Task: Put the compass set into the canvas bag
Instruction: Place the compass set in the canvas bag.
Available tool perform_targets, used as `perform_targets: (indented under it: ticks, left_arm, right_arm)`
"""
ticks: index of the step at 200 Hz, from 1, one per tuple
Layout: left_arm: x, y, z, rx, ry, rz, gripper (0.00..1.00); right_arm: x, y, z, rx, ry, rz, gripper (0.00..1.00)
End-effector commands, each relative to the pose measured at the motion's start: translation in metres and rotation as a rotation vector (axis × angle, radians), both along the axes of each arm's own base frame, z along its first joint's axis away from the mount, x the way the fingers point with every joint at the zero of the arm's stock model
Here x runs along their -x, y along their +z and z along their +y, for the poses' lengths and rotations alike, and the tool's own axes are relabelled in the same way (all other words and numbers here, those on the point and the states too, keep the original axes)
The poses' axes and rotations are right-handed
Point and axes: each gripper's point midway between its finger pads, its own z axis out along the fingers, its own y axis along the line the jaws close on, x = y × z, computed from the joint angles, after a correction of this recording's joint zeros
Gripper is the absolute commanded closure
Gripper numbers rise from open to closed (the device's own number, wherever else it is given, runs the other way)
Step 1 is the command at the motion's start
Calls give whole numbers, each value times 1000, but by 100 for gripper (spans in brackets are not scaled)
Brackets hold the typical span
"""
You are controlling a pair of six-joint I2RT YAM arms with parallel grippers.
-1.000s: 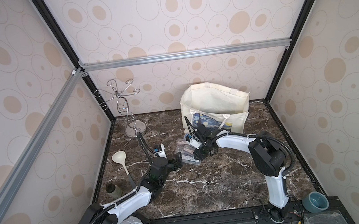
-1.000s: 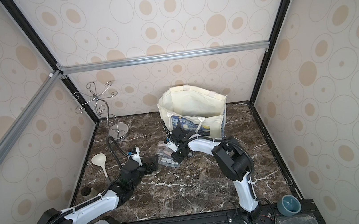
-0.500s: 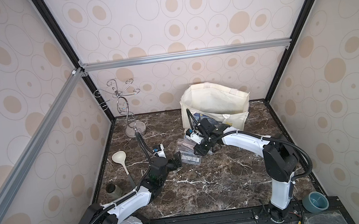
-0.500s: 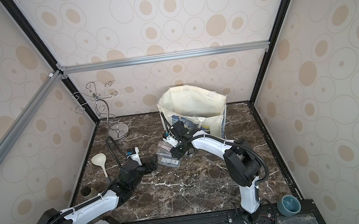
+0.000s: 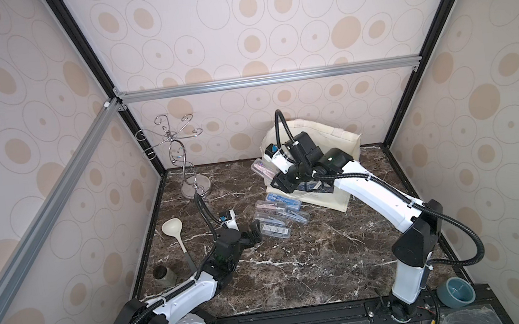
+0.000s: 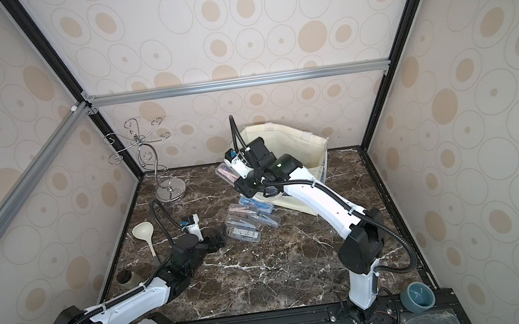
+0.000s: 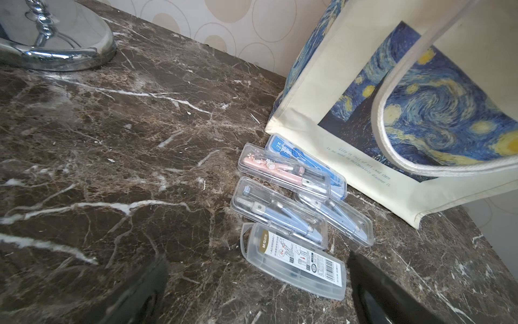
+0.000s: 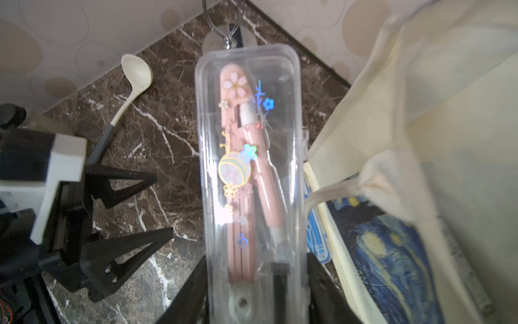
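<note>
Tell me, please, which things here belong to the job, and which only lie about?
For the job: canvas bag; pink compass set, held by the right gripper; five more compass sets by the bag.
Lying about: ladle; chrome wire stand; small jar; teal bowl.

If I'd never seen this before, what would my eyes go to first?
Probably the clear case with a pink flowery compass, gripped in the right pincer and held up beside the canvas bag with its swirly blue-and-yellow picture, at the back. Next, the little pile of clear compass cases on the dark marble just in front of the bag.
</note>
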Motion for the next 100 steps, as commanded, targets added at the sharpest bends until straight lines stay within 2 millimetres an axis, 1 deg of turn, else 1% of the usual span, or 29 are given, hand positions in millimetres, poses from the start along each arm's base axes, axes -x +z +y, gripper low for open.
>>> perform_targets:
  ticks: [1,10,26,33,39,40,43,50,74,76,80,100]
  left_arm:
    - [-3,12,3,44,15,-33,0]
    - [-2,11,2,41,9,-28,0]
    - [-2,11,0,33,-3,-21,0]
    - [-2,11,0,28,-4,-15,0]
    - [-2,10,-1,23,-8,-10,0]
    - [-3,10,-1,23,-9,-9,0]
    - [-3,10,-1,23,-9,-6,0]
    - [-2,8,-2,19,-13,1,0]
    - [-3,7,-4,18,-19,13,0]
    - [-3,6,-4,18,-20,14,0]
    - [-3,6,-4,18,-19,16,0]
    - [-4,3,-5,14,-22,27,0]
  right_arm:
    - [-15,15,-16,64,-47,-46,71]
    - [-24,23,-23,71,-67,-65,71]
    - [-42,32,-37,78,-110,-82,71]
    - [-49,33,-44,80,-128,-84,71]
    - [-55,28,-50,88,-142,-74,71]
    - [-56,33,-51,81,-147,-85,71]
    - [-59,38,-54,73,-153,-94,71]
    - [-66,37,-62,74,-173,-92,71]
    - [-87,20,-92,80,-243,-50,71]
    - [-88,11,-96,91,-249,-30,71]
    - [-90,4,-101,97,-260,-13,71]
    - [-98,-21,-125,91,-301,55,71]
